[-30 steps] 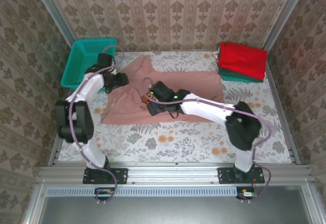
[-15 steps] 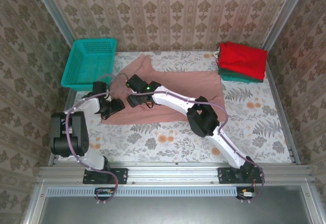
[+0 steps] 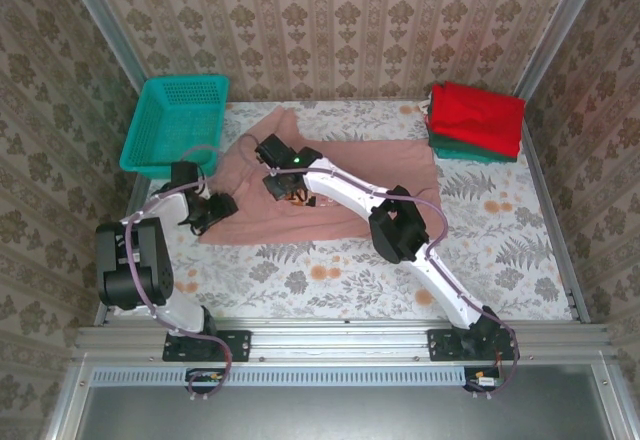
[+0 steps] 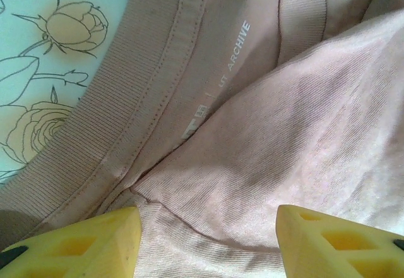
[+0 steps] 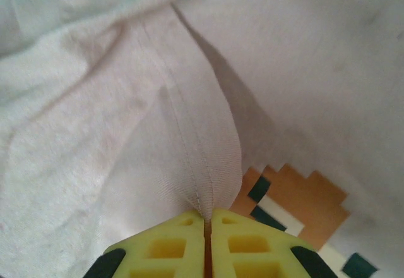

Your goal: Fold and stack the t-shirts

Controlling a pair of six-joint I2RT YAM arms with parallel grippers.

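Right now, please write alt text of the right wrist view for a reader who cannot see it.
The right gripper is shut, pinching a stitched fold of the dusty-pink t-shirt. A pixel-art print lies just right of the yellow fingers.

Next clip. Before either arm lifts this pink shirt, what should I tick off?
1. Right gripper shut on a ridge of the pink t-shirt: ok.
2. Left gripper gripping the collar: not ok, jaws open over it.
3. Pinch takes one layer only: cannot tell.
4. Shirt lying flat: not ok, rumpled near the collar.
5. Red t-shirt folded on the dark green t-shirt: ok.
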